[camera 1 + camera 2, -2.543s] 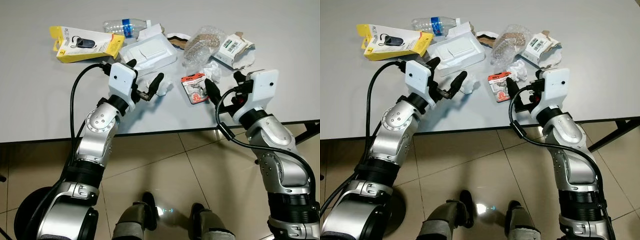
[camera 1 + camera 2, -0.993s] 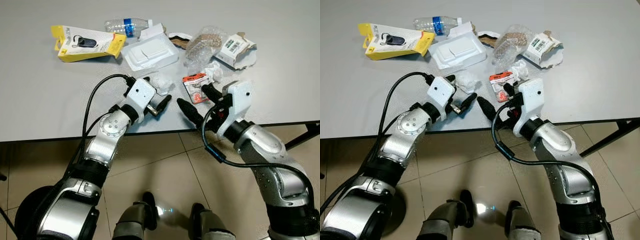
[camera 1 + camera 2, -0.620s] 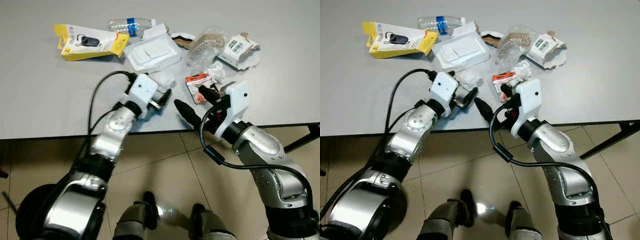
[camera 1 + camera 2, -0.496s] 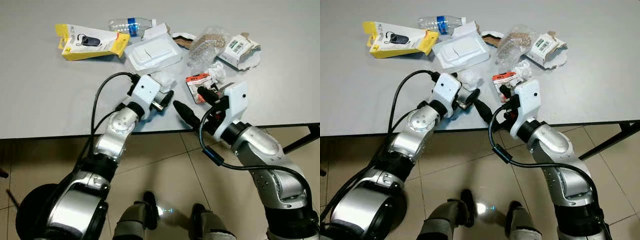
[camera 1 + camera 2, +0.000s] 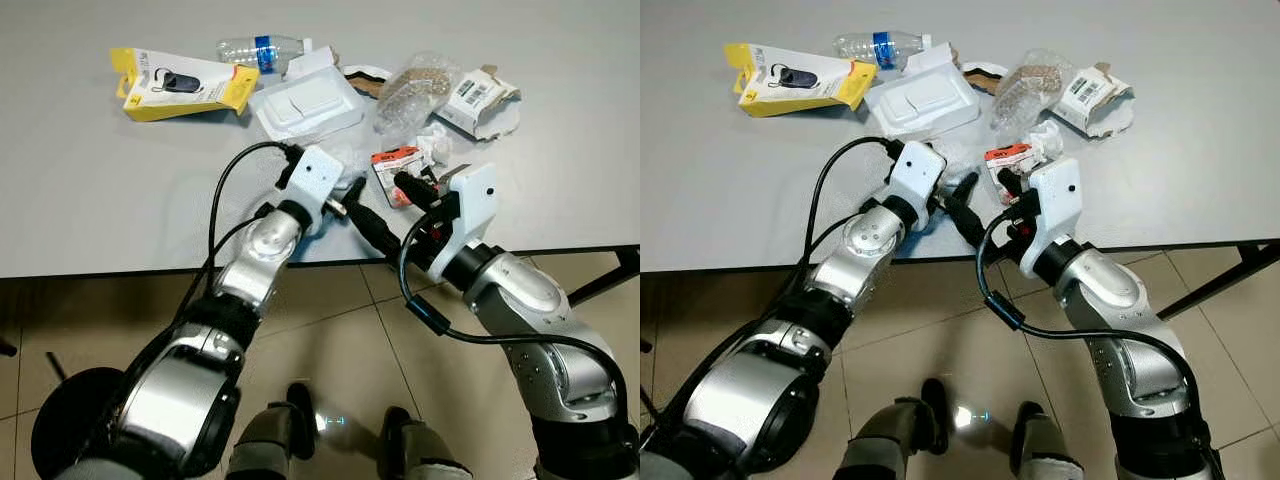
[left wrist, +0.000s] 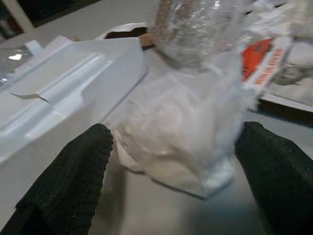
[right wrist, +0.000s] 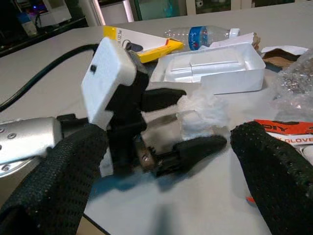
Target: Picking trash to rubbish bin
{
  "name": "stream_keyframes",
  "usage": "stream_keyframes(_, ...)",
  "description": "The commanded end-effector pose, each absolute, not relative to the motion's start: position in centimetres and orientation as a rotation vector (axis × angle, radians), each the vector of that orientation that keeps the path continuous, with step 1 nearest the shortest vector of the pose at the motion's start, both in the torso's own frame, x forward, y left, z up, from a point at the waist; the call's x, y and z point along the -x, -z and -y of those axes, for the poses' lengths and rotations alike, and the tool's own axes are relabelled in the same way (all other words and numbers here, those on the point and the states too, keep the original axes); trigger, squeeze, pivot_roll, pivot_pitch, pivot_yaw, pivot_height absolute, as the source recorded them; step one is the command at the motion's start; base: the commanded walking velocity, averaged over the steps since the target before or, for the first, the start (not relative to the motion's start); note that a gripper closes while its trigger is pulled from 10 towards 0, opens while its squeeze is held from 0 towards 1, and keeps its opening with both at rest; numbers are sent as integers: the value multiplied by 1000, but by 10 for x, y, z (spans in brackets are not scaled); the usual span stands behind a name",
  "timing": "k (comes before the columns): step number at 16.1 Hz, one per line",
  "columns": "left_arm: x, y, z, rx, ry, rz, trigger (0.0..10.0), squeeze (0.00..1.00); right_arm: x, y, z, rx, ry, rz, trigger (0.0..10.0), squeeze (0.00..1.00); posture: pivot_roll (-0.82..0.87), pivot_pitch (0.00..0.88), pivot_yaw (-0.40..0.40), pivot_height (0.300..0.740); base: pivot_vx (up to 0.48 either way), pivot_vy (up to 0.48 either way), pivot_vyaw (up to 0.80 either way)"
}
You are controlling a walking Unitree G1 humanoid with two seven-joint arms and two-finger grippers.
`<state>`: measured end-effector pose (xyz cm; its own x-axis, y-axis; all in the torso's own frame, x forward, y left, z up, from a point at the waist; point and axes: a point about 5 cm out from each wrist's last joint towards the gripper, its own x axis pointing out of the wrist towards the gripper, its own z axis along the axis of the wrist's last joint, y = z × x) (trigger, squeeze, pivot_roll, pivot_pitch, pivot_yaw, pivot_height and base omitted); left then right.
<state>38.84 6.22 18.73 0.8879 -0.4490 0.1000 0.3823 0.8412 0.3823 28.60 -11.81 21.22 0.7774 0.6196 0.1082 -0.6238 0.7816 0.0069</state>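
Left wrist view: left gripper [image 6: 171, 161] fingers spread wide, flanking crumpled white plastic wrap [image 6: 181, 132] on grey table [image 5: 80, 190], near white tray [image 6: 58, 88]; right gripper [image 7: 171, 161] open, empty, just right.

A pale grey surface [image 5: 90, 200] carries scattered trash. At 11 o'clock lies a yellow package [image 5: 180, 84], with a clear plastic bottle [image 5: 258, 49] toward 12. A white foam tray [image 5: 305, 105] sits near the middle, a crumpled white wad [image 6: 181, 132] just beside it. Toward 1 o'clock lie a clear bag [image 5: 412, 88], a torn box [image 5: 478, 97] and a red-and-white packet [image 5: 391, 166].
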Motion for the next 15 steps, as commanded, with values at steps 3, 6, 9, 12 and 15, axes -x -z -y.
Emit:
stream_keyframes(3,-393,-190,-70,-412,363,194,10000,0,-281,-212,116,-58,-684,96,10000,0,-11,304,65,740,0,0,0)
stream_keyframes(6,-395,-190,-72,-429,341,190,10000,0,-280,-211,115,-64,-688,94,10000,0,-9,307,65,740,0,0,0)
stream_keyframes(9,-395,-185,-70,-419,342,164,10000,0,-279,-212,115,-65,-690,93,10000,0,-11,307,66,740,0,0,0)
stream_keyframes(12,-395,-184,-70,-413,339,160,4588,0,-279,-212,114,-66,-690,91,10000,0,-9,307,65,740,0,0,0)
stream_keyframes(15,-395,-184,-69,-418,342,161,1922,0,-279,-212,114,-67,-688,91,10000,0,-8,308,65,740,0,0,0)
